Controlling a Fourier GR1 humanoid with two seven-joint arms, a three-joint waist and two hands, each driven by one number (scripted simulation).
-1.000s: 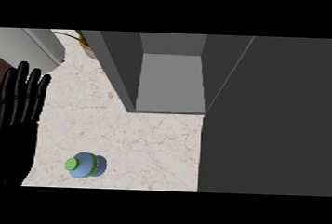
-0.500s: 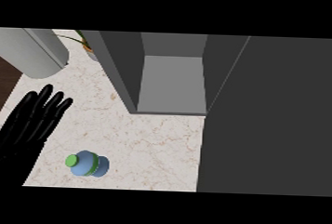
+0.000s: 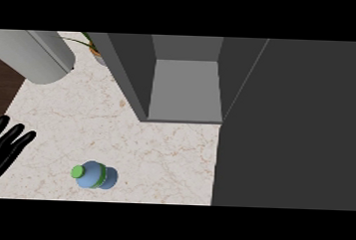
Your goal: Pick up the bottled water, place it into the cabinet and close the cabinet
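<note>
Currently, at far left, the left hand (image 3: pixel 5 147) is being shown only in part at the view's edge, fingers straight and released, nothing being held. It is sitting near the counter's (image 3: pixel 165 146) left border, apart from the bottle. The right hand is not being shown in this view, so its state cannot be told.

Upper left, a grey cylinder (image 3: pixel 36 55) is being seen over the counter corner; what it is cannot be told. Just right of it, a bit of a plant (image 3: pixel 92 43) is being glimpsed behind the cabinet wall.

Lower left of centre, the bottled water (image 3: pixel 95 175) is being seen from above: blue body, green cap, standing on the marble, untouched, well apart from the cabinet.

Centre, the cabinet (image 3: pixel 183 87) is being seen open, its grey floor exposed. At right, a large dark panel, judged to be the cabinet door (image 3: pixel 291 126), is being held wide and is covering the counter's right side.

Judged stage: pick not yet started.

Risks from here:
- Bottle being tipped or rolled if the fingers are brought in off-centre; it is narrow and is being viewed nearly end-on, so its height is being poorly judged.
- Bottle being knocked against the cabinet's side wall or front lip if carried in too low.
- Door being shut on the bottle if it is being left near the front edge.
</note>
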